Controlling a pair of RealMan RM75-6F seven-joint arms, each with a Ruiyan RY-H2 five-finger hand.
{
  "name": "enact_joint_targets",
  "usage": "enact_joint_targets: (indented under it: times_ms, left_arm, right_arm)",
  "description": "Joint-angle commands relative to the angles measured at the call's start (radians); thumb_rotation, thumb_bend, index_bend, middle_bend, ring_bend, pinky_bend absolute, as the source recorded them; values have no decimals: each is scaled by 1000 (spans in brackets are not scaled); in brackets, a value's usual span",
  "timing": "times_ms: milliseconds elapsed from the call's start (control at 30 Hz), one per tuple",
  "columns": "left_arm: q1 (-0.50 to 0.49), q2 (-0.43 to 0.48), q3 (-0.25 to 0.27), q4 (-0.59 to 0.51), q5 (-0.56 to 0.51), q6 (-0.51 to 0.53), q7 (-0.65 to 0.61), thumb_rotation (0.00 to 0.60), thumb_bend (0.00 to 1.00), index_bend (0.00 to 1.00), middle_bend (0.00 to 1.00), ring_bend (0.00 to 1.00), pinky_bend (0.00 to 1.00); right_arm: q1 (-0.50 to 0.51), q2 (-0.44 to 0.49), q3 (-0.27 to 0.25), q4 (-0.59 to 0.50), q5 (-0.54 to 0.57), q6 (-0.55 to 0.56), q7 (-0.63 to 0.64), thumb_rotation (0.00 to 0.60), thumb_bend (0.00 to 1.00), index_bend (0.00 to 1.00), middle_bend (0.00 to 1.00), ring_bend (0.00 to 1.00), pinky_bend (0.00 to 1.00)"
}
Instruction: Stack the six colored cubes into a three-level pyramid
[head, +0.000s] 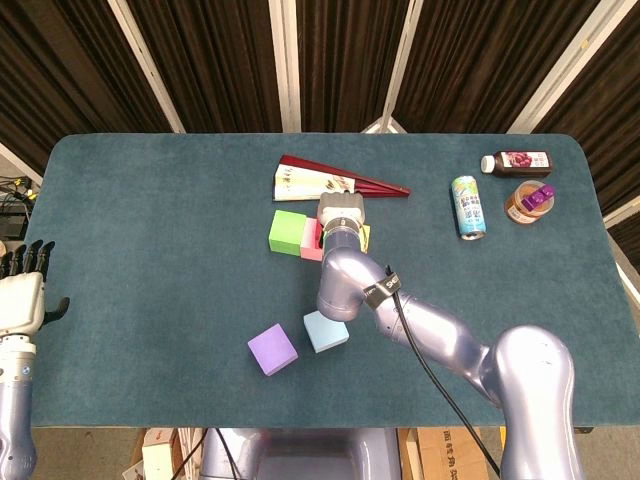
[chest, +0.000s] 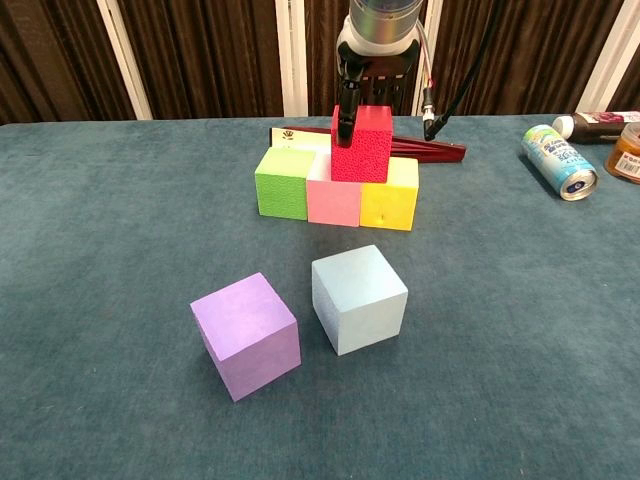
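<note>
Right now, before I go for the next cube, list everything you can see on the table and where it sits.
green cube: 1, left end of base row
pink cube: 1, middle of row
yellow cube: 1, right end of row
red cube: 1, atop pink and yellow
light blue cube: 1, loose, near side
purple cube: 1, loose, left of blue
folded fan: 1, dark red, behind row
can: 1, lying far right
bottle: 1, lying
jar: 1, orange
right hand: on red cube
left hand: open, off table's left edge

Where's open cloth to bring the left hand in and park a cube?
Bare cloth runs along the whole left side, from the left hand to the green cube and purple cube. The front right, right of the blue cube, is also free. It is crowded around the red cube under the right hand, and by the can far right.
</note>
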Motion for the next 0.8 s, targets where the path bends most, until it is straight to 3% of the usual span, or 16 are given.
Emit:
enact_joint_targets:
  times_ms: [33,400,800]
  left_arm:
    - [0,0,0,0,0,-1,0,600,360,80,24,0,0]
    - [-1,-3,0,2,-2,0,3,600,359,80,24,0,0]
    - [-3,-5,-1,6,-5,-4,4,600,359,78,21,0,0]
  right_arm:
    - [-1,1,1,-2,2,1,-3,600,341,181,161,39,0]
    - [-3,9,15,-12,33,8,-51,600,341,32,80,1,0]
    - [-41,54,47,-114,13,-9,10,600,335,0,45,0,0]
